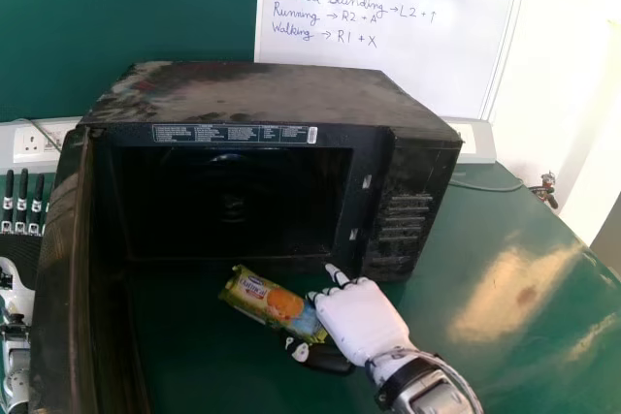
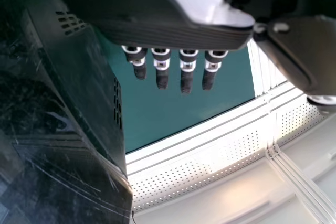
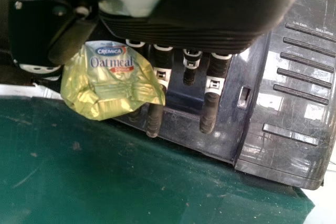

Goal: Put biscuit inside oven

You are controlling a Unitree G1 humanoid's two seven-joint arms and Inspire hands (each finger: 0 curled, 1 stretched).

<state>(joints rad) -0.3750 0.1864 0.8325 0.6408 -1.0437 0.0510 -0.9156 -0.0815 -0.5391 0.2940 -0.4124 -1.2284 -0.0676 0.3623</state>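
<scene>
The black oven [image 1: 262,94] stands with its door [image 1: 63,278] swung out at the left and its dark cavity [image 1: 233,203] exposed. My right hand [image 1: 364,322] is in front of the oven's lower right, its fingers and thumb round the right end of the yellow-green biscuit packet [image 1: 267,302], which is just outside the opening. In the right wrist view my right hand [image 3: 205,24] holds the packet [image 3: 113,80] between thumb and fingers, beside the oven's front. My left hand [image 1: 24,210], fingers straight, is left of the door; the left wrist view shows that hand [image 2: 157,30] beside the oven.
The green table [image 1: 524,288] extends right of the oven and in front of it. Behind stand a whiteboard [image 1: 398,55] and wall sockets [image 1: 39,143]. A cable [image 1: 485,187] lies behind the oven's right side, near a small object [image 1: 546,189] at the table's far edge.
</scene>
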